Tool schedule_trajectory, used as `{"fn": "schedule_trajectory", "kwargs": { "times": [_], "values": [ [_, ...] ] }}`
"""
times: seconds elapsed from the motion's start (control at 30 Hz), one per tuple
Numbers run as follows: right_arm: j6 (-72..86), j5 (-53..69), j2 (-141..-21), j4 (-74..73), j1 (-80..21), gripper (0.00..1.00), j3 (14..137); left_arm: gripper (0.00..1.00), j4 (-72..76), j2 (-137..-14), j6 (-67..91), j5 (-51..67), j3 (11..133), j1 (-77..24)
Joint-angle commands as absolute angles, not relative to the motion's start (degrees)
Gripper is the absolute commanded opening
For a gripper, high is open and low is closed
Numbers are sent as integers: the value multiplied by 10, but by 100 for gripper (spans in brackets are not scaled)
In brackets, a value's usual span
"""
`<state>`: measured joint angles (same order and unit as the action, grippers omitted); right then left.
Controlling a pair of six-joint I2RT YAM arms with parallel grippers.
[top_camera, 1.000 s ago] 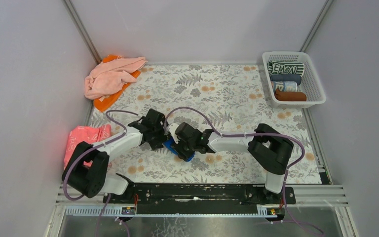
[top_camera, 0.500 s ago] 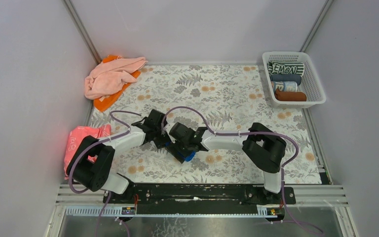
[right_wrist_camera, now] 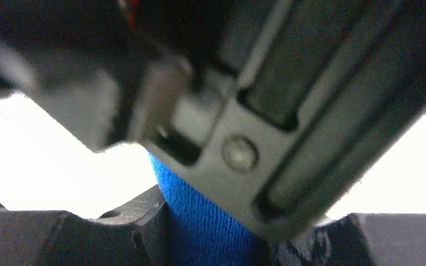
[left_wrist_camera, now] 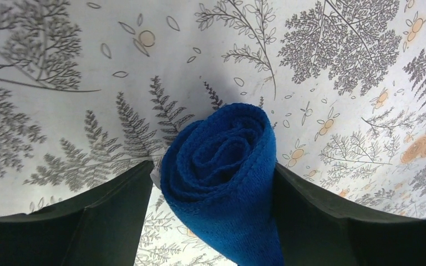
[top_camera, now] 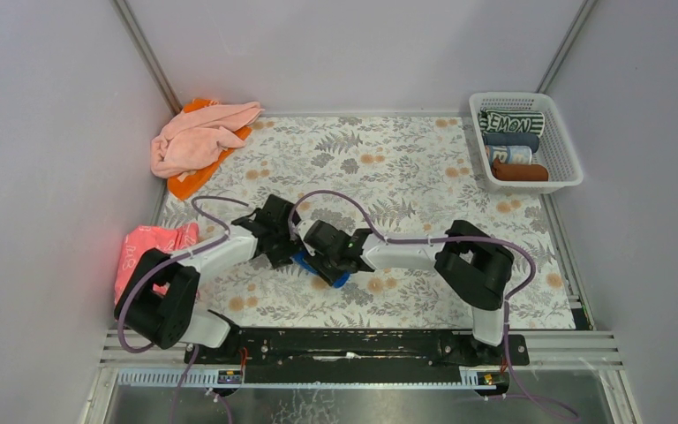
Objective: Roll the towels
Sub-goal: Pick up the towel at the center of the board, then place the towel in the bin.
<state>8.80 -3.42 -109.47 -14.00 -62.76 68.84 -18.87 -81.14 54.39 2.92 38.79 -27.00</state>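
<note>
A royal blue towel (top_camera: pixel 339 277) lies as a tight roll at the middle of the floral table, and both grippers meet over it. In the left wrist view the roll's spiral end (left_wrist_camera: pixel 222 160) stands between the fingers of my left gripper (left_wrist_camera: pixel 213 169). That gripper is open: its right finger touches the roll and a thin gap shows at its left finger. My right gripper (right_wrist_camera: pixel 216 224) is shut on the blue cloth (right_wrist_camera: pixel 205 227), with the left gripper's body filling most of that view. A pale pink towel (top_camera: pixel 199 137) lies crumpled on an orange towel (top_camera: pixel 187 184) at the back left.
A white lattice basket (top_camera: pixel 570 163) at the back right holds rolled towels, among them a letter-printed one (top_camera: pixel 512 122) and a brown one (top_camera: pixel 521 171). A reddish-pink flat item (top_camera: pixel 146 252) lies at the left edge beside the left arm. Grey walls close in on three sides.
Both grippers have hardly moved over the blue roll. The roll stays between them at about the same spot.
</note>
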Motion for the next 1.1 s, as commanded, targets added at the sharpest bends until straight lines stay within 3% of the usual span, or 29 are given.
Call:
{"fn": "schedule_trajectory", "kwargs": {
  "times": [0.0,0.3,0.5,0.7,1.07],
  "values": [
    [90,-26,-1070,-205,-626,26,643,76,-242,-778,501,0,442,-243],
    [115,-23,-930,-261,-568,18,593,86,-328,-757,381,27,554,-91],
    [137,-27,-843,-317,-478,11,600,93,-368,-727,302,2,617,-43],
    [161,-57,-786,-396,-332,0,643,95,-367,-688,261,-24,623,-42],
    [234,-122,-816,-470,32,0,822,96,-361,-689,249,-31,602,-67]
  ]
}}
